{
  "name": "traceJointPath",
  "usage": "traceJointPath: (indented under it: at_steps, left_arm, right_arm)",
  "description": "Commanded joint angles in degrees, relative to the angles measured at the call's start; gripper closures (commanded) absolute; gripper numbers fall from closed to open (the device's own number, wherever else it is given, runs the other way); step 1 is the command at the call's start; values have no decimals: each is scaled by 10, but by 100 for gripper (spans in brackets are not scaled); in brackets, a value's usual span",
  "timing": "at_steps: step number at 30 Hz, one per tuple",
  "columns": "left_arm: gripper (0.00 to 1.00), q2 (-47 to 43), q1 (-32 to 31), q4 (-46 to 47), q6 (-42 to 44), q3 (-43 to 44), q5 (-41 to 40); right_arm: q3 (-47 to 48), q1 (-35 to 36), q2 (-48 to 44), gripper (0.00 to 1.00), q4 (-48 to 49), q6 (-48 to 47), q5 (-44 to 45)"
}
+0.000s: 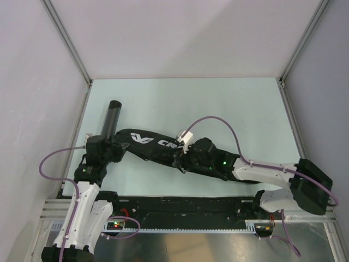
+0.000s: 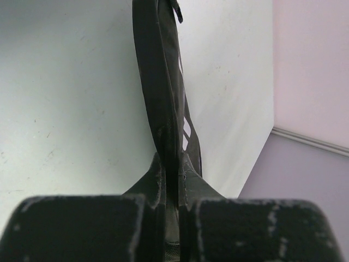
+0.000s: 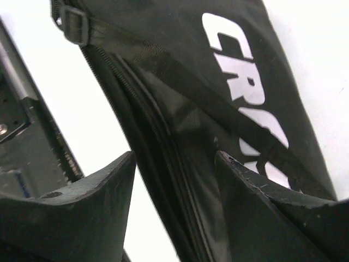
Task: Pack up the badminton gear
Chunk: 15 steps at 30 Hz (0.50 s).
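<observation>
One long black fabric racket bag (image 1: 155,144) lies mid-frame before you; one smooth cylindrical tube (image 1: 112,117) at upper left. Your left gripper (image 2: 172,166) clamps the bag's flat end; your right gripper (image 3: 174,164) gapes astride its zipper.

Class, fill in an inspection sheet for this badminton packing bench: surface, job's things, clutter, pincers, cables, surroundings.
Surface: pale green tabletop, faintly speckled.
Job's things: long black fabric racket bag with white lettering lies across the middle; black cylindrical tube beyond its left end; rackets, shuttlecocks not seen.
Clutter: nothing seen.
Pincers: left pincer shut on the bag's end; right pincer open, straddling its zip edge.
Cables: purple cables loop off both arms.
Surroundings: pale walls, aluminium frame posts.
</observation>
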Motion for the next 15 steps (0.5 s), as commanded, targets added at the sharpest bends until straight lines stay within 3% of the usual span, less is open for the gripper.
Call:
traceJointPath:
  at_steps: [1, 9, 15]
  left_arm:
    - [100, -14, -7, 20, -18, 5, 22]
    - [100, 3, -16, 18, -43, 3, 5]
    - [100, 21, -31, 13, -46, 10, -13]
  right_arm:
    - [46, 13, 60, 36, 107, -58, 84]
    - [117, 18, 147, 46, 157, -118, 108]
    - [149, 28, 161, 46, 190, -134, 103]
